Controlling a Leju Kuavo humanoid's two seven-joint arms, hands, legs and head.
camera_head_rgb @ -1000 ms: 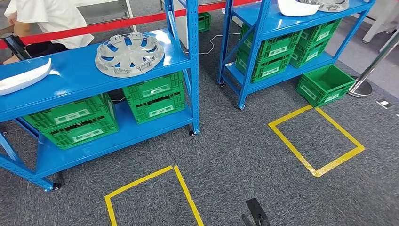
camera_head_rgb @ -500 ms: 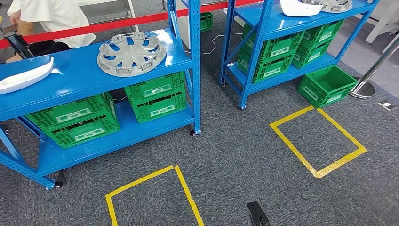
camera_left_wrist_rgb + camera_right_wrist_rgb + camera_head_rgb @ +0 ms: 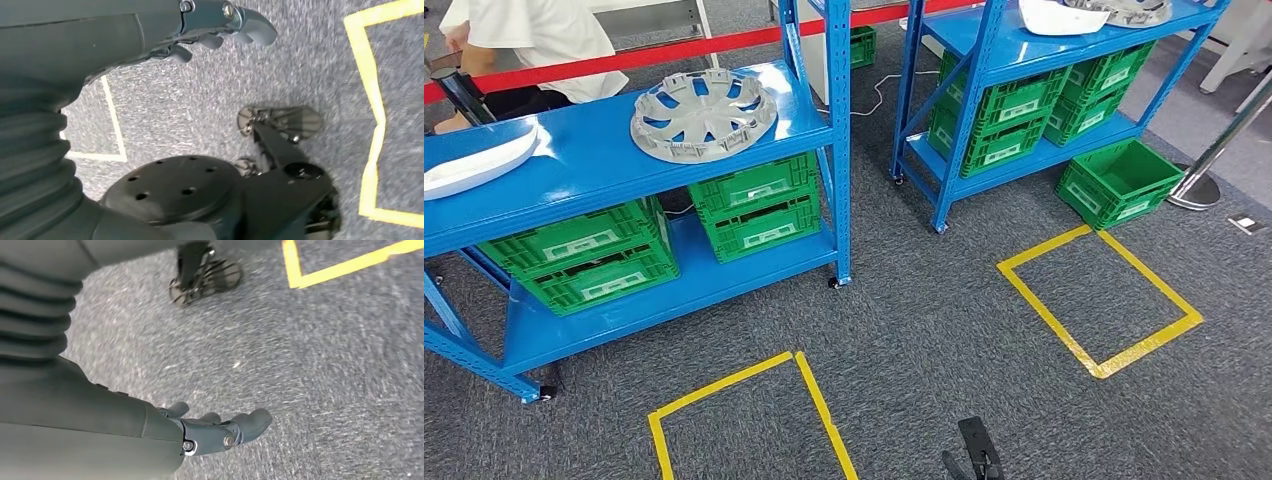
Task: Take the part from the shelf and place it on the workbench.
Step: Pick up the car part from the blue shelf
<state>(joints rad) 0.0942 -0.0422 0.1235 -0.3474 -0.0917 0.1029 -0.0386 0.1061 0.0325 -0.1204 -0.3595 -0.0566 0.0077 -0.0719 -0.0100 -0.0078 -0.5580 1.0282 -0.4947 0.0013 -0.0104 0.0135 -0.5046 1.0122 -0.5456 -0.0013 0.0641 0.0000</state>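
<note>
Our left hand (image 3: 220, 25) hangs over grey carpet (image 3: 944, 330), fingers loosely curled and apart, holding nothing. Our right hand (image 3: 220, 430) hangs likewise, empty, fingers slightly spread. Ahead on the far left, a grey wheel cover (image 3: 703, 113), the part, lies flat on the top of a blue shelf (image 3: 604, 165), with green crates (image 3: 754, 208) below. Yellow tape squares (image 3: 1099, 300) mark the floor. A second blue shelf (image 3: 1044, 50) stands far right, a person (image 3: 534, 40) behind the first

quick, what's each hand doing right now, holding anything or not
Left hand: holds nothing, open, over carpet.
Right hand: holds nothing, open, over carpet.
</note>
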